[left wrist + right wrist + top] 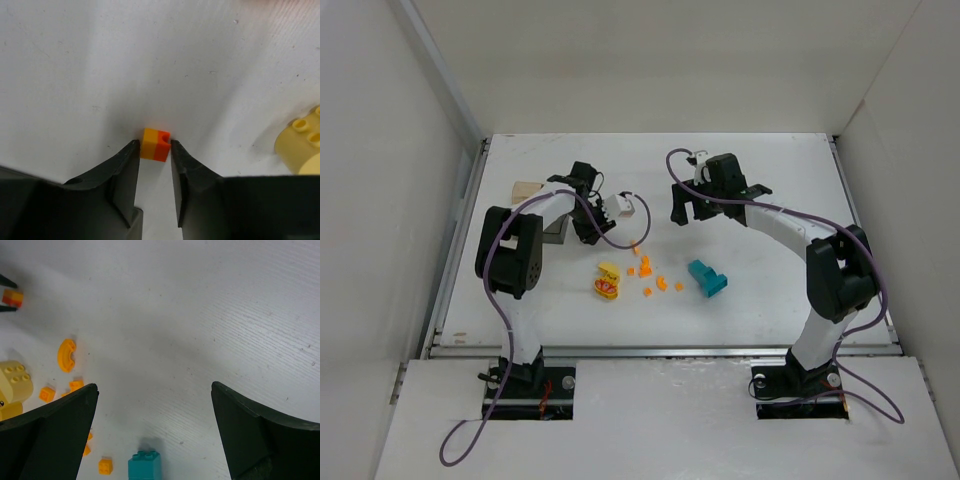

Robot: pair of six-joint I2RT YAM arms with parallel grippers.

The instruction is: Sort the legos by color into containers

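My left gripper (152, 146) is shut on a small orange brick (155, 144), one fingertip on each side of it, at the white table surface. In the top view this gripper (592, 238) is at the upper edge of the scattered orange bits (647, 268). A yellow piece with red marks (608, 282) lies beside them; its studs show in the left wrist view (302, 147). The teal block (707, 277) lies to the right and shows low in the right wrist view (145, 465). My right gripper (154, 386) is wide open and empty, above the table beyond the teal block. The amber box (528, 188) and the grey box (557, 231) are partly hidden behind my left arm.
Raised white walls enclose the table on the left, back and right. A metal rail (660, 350) runs along the near edge. Purple cables loop off both arms. An orange arch piece (66, 355) and several small orange bits lie left of the right gripper.
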